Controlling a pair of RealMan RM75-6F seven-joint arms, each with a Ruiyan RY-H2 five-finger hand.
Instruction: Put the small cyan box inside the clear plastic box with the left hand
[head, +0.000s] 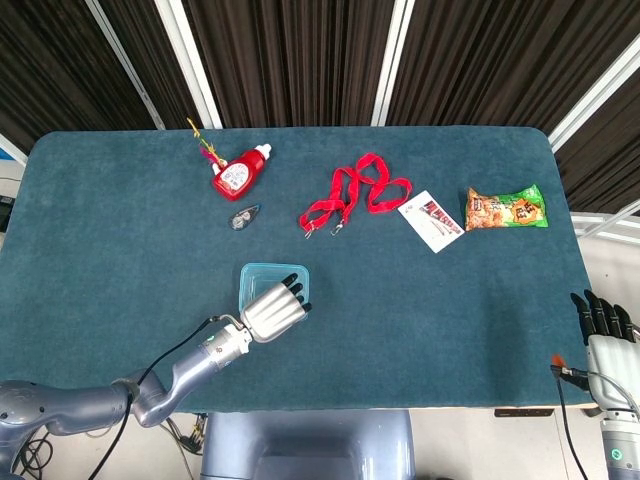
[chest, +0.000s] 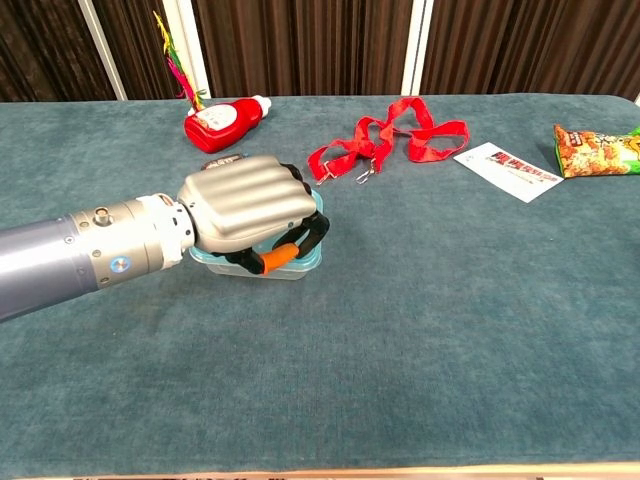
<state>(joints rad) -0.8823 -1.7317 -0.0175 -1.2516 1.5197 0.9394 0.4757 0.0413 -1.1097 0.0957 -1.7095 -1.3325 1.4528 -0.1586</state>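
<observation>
The left hand hangs over the clear plastic box near the front of the teal worktop, its silver back turned up and its dark fingers curled down over the box's right side. From the head view the hand covers the front half of the box, while the rear half shows a cyan floor. Whether that colour is the small cyan box lying inside or only the tint of the plastic cannot be told, and the pictures do not show whether the curled fingers hold anything. The right hand stands off the worktop's front right corner, fingers straight, close together and pointing level toward the back, holding nothing. Toward the back of the worktop lie a red bottle with a white cap, a small dark oval object just in front of it, a red lanyard near the middle, a white card beside it, and an orange and green snack bag further right.
</observation>
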